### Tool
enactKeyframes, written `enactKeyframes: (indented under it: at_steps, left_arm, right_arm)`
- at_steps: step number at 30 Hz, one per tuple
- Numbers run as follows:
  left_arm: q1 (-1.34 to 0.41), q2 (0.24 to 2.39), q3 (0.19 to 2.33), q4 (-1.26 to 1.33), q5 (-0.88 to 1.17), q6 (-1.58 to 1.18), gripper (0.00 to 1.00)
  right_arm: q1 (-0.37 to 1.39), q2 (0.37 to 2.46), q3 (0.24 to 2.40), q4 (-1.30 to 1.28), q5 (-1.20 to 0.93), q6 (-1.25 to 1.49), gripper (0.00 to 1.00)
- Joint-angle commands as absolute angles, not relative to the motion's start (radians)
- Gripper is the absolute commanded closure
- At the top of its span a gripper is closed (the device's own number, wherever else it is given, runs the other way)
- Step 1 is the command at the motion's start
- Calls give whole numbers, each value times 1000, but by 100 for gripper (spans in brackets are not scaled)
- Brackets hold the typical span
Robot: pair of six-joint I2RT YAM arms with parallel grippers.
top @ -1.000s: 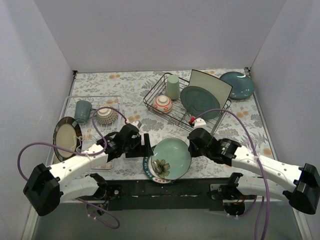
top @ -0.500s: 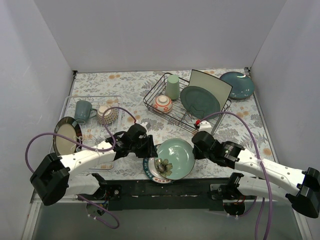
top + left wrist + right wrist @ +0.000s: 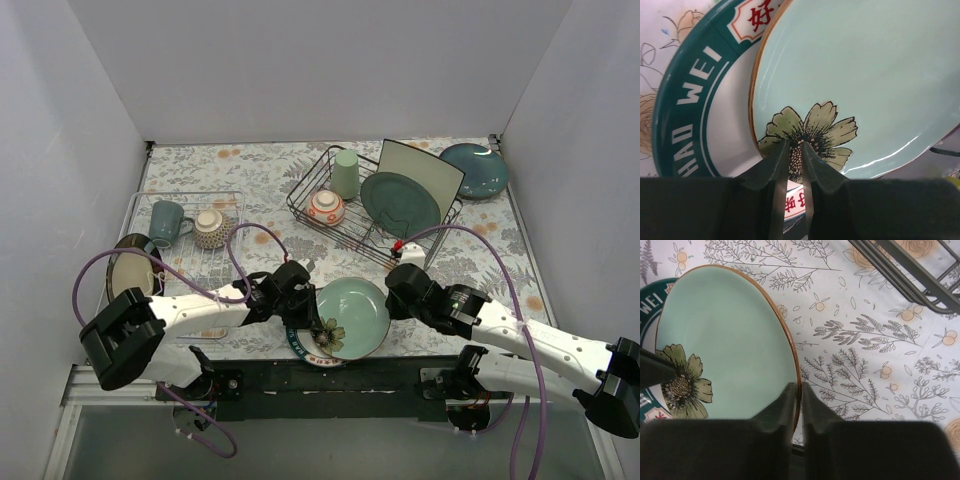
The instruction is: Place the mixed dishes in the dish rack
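A round light green plate with a flower motif (image 3: 352, 310) (image 3: 865, 75) (image 3: 725, 340) lies tilted on a white plate with a green lettered rim (image 3: 303, 347) (image 3: 685, 100). At the plate's near-left edge, by the flower, my left gripper (image 3: 313, 322) (image 3: 795, 145) is closing on it. My right gripper (image 3: 390, 293) (image 3: 801, 386) straddles the right rim with its jaws slightly parted. The black wire dish rack (image 3: 318, 165) (image 3: 900, 275) holds a pale green cup (image 3: 345, 172), a red-orange bowl (image 3: 326, 207), a dark green plate (image 3: 398, 203) and a white square plate (image 3: 430, 168).
A teal plate (image 3: 474, 170) lies at the back right. On the left, a pale wire tray (image 3: 228, 196) holds a grey-green mug (image 3: 166, 220) and a patterned bowl (image 3: 209, 229). A dark-rimmed cream plate (image 3: 133, 275) leans at its near left. Cables loop over both arms.
My left gripper moved right to the green plate and is closing on its edge by the flower. My right gripper, shut on the rim before, has loosened a little. The plate shifted slightly right.
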State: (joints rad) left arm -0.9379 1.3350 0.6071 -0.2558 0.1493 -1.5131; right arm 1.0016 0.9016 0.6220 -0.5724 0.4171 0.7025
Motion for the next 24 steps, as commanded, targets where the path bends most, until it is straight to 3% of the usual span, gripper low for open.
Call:
enactKeyframes:
  at_steps: [1,3,4,7,14,21,24]
  left_arm:
    - [-960,1367,568,-256,113,-1526,85]
    - [-968,1382,560,-245,115,-1529,86]
    - [-971,1387,558,-241,117,-1529,86]
    - [-982,1408,551,-226,117,-1534,87]
    - [-996,1445,548,-204,118,-1539,93]
    - [-1003,1453,545,-195,118,-1539,99]
    - [-1008,1462,545,-187,121,-1540,100]
  right_arm:
    - [1003,874,601,-535,437,712,66]
    - [1003,871,591,-529,433,710,48]
    - [1005,867,585,-513,420,707,32]
    - [1003,853,552,-473,387,701,18]
    - [1000,861,482,-349,335,698,12]
    - [996,862,382,-169,235,713,12]
    - [994,854,345,-147,224,739,17]
